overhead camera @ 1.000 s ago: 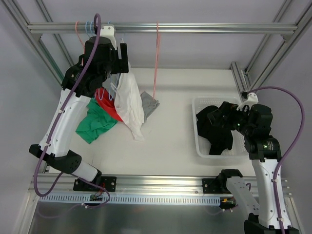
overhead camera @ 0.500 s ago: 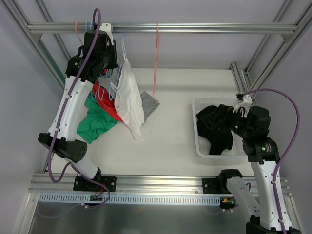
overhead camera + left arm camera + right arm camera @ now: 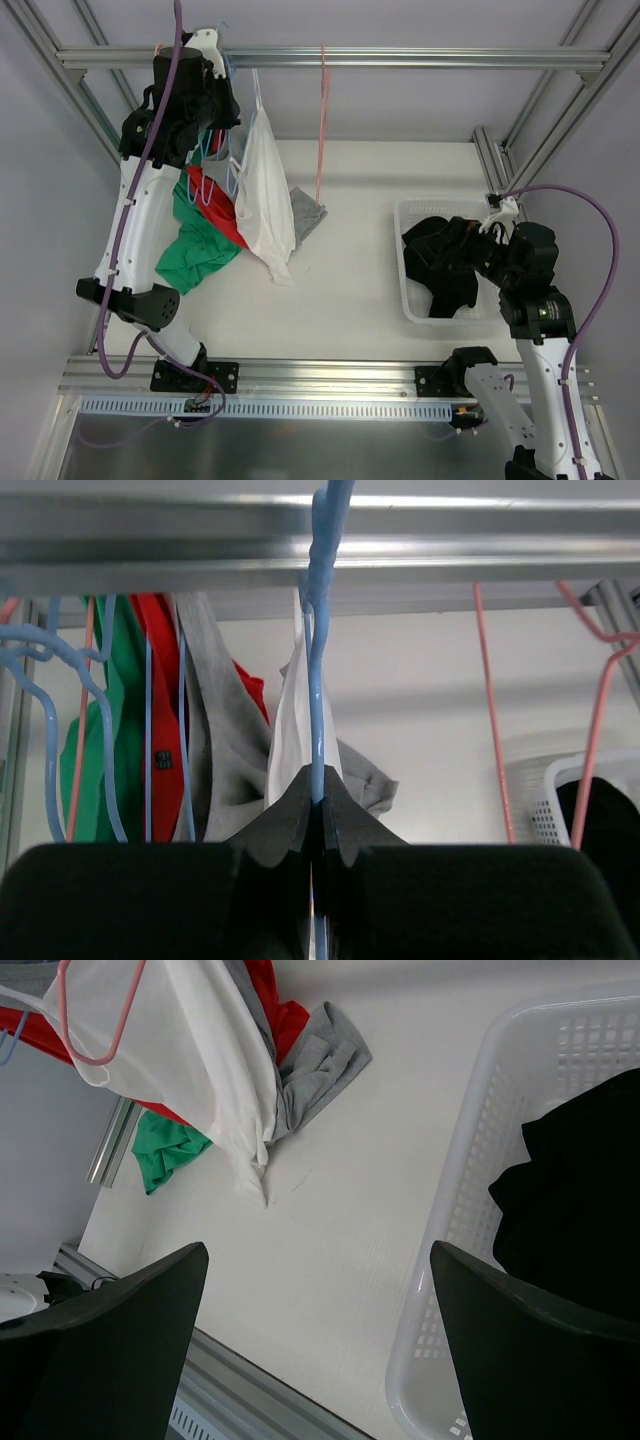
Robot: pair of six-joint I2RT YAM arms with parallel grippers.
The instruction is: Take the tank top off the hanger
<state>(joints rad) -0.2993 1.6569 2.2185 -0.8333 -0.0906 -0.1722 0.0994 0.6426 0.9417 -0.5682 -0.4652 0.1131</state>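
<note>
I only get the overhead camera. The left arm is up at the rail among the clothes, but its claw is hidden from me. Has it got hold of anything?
Observer: Yes. Its wrist camera shows the left gripper shut on the neck of a blue hanger, just under the rail.
Operator: What hangs on that one?
Observer: From there a white garment hangs right behind that wire, with a grey garment beside it. I can't confirm which hanger carries it.
Operator: And the other claw?
Observer: Its own camera shows the right gripper wide open with nothing between the fingers, over the white basket.
</note>
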